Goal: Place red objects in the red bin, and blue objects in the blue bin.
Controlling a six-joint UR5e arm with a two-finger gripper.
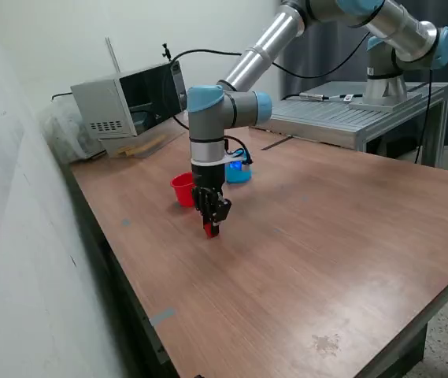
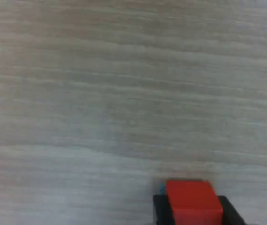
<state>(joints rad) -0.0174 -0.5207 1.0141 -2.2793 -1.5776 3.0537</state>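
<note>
The arm reaches down to the table [image 1: 302, 252] and its gripper [image 1: 212, 228] points straight down, very close to the wood surface. Between the black fingers [image 1: 217, 211] there is a red cube [image 1: 210, 230]. In the wrist view the same cube [image 2: 192, 202] sits between the two dark fingers [image 2: 160, 208], which are narrow and press on its sides, so the gripper is holding it. If the cube touches the table or is a little above it, the pictures do not show clearly. In the wrist view a small bit of blue-green colour appears at one edge of the cube; what it is cannot be told.

The red cup [image 1: 183, 189] stands upright on the table just behind the gripper, toward the exterior view's left, near the black fingers but not touching them. The blue cup [image 1: 239, 173] stands also behind the gripper, a little toward the exterior view's right, and the wrist of the arm hides part of it. The two cups are near each other, with the arm between them in this view. What is inside the cups cannot be seen.

Farther behind the gripper, at the back edge of the table, a grey box [image 1: 121, 102] with a dark front stands. Only one cube is visible in the two views, the one in the gripper.
</note>
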